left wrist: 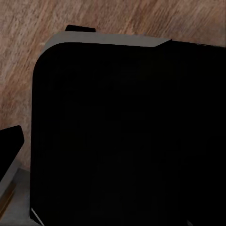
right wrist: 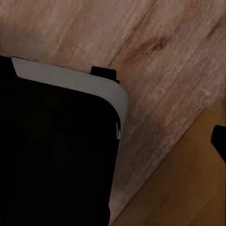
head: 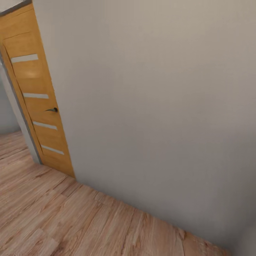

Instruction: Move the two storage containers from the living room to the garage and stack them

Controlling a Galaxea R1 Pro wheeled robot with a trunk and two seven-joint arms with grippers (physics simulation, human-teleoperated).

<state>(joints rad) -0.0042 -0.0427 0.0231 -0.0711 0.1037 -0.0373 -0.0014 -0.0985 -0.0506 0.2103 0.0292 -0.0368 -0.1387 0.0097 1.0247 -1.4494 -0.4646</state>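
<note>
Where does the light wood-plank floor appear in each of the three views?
Head view: the wood-plank floor runs below the grey wall and the wooden door.
Left wrist view: the floor lies beyond the grey edge of a black rounded panel.
Right wrist view: the floor lies beside a similar panel.
Shared landmark: the plank grain.

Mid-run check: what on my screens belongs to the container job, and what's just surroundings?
Job-related:
- none of the containers; wood-plank floor to drive over

Just surroundings:
- plain wall
- wood-panelled door with dark handle
- robot's own black base
</note>
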